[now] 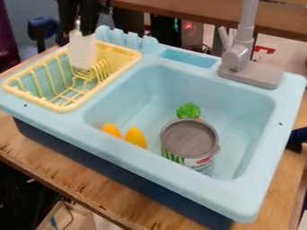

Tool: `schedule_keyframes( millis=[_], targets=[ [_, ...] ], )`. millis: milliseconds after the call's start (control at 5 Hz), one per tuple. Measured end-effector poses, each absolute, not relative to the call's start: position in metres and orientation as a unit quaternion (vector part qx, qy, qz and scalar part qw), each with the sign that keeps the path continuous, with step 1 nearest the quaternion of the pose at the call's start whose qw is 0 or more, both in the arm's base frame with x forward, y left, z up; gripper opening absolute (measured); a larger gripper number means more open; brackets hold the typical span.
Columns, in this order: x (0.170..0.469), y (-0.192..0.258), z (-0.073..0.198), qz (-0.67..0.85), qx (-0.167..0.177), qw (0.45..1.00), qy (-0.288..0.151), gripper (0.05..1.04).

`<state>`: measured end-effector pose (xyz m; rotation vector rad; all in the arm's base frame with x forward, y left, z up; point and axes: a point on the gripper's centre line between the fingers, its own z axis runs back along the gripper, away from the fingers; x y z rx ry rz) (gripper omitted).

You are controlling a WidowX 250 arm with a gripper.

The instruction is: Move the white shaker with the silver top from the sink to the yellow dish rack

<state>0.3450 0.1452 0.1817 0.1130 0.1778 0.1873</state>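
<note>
At the upper left my gripper (80,29) hangs down over the yellow dish rack (73,107), shut on a whitish, translucent block-like object (82,50). That object is upright, with its lower end above or inside the rack; whether it touches the wires I cannot tell. In the light blue sink basin (150,96) stands a can with a grey lid (189,137). Behind the can is a green, bumpy toy vegetable (189,110). Two yellow-orange toy pieces, one (111,130) left of the other (136,137), lie near the basin's front left wall.
A grey faucet (239,56) rises at the sink's back right. Scalloped light blue slots (129,39) and a shallow recess (189,58) line the back rim. The sink unit sits on a wooden tabletop (78,173), with dark equipment behind it.
</note>
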Motion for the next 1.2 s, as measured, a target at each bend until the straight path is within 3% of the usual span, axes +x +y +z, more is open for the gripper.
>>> schedule_keyframes(
  millis=[200, 400, 600, 800, 1000, 1200],
  targets=[
    [0.346, 0.147, 0.184, 0.087, 0.037, 0.992, 0.089, 0.881],
    [0.346, 0.148, 0.18, 0.082, 0.03, 0.991, 0.103, 1.015],
    [0.346, 0.148, 0.18, 0.087, 0.032, 0.991, 0.101, 1.01],
    [0.345, 0.148, 0.201, 0.094, 0.06, 0.989, 0.1, 1.009],
    [0.333, 0.123, 0.232, 0.07, 0.106, 0.989, 0.069, 1.008],
    [0.318, 0.101, 0.237, 0.023, 0.118, 0.991, 0.051, 1.008]
  ],
)
